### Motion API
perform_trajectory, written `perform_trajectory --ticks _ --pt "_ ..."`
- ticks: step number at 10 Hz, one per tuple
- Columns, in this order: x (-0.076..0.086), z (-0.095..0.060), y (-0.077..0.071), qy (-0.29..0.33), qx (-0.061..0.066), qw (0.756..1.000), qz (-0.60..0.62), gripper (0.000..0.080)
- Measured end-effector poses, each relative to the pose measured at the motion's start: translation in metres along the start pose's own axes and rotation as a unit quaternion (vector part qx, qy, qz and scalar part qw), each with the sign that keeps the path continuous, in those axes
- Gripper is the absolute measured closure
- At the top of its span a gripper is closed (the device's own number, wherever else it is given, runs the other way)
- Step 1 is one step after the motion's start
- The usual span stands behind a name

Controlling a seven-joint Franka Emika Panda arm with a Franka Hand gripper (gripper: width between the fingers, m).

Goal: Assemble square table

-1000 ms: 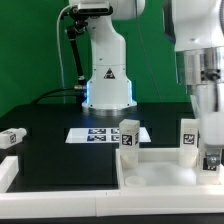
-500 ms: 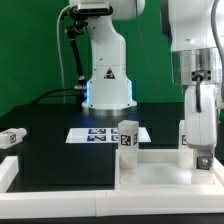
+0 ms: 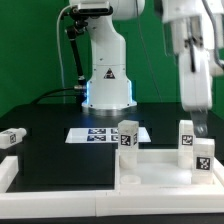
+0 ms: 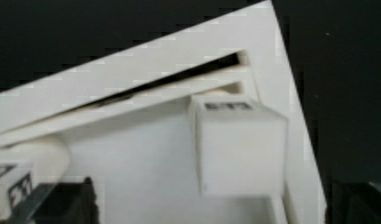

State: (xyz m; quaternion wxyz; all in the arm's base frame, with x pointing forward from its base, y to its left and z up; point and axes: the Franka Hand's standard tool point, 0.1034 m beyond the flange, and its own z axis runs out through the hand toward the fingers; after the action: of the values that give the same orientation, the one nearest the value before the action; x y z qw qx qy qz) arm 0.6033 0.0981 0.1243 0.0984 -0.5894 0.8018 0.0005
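In the exterior view the square tabletop [image 3: 150, 168] lies flat on the black table, its raised rim toward the camera, at the exterior view's right. Three legs stand upright on it: one [image 3: 127, 136] at the back corner on the exterior view's left, two [image 3: 187, 136] [image 3: 204, 157] close together on the exterior view's right. A fourth leg [image 3: 11, 138] lies loose on the table, well apart at the exterior view's left edge. The marker board [image 3: 105, 134] lies behind the tabletop. The gripper [image 3: 201, 126] hangs above the two right-hand legs, its fingers too blurred here to judge.

In the wrist view a leg [image 4: 240, 148] stands below the camera against the tabletop's rim [image 4: 276, 90]. The fingers show at the bottom corners, spread open, so nothing is pinched.

The risk, as I judge it: the freed leg may sit loosely in its hole, and a brush from the arm could tip it, or knock its close neighbour
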Motion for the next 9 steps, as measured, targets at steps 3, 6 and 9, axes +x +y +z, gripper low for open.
perform_trajectory --ticks 3,6,9 --pt "0.004 -0.001 0.001 0.001 -0.001 1.0 -0.001 0.0151" --pt "0.004 0.0 0.002 0.002 -0.002 1.0 -0.001 0.0151" --pt "0.029 -0.006 0.013 0.002 0.006 0.999 -0.05 0.0151"
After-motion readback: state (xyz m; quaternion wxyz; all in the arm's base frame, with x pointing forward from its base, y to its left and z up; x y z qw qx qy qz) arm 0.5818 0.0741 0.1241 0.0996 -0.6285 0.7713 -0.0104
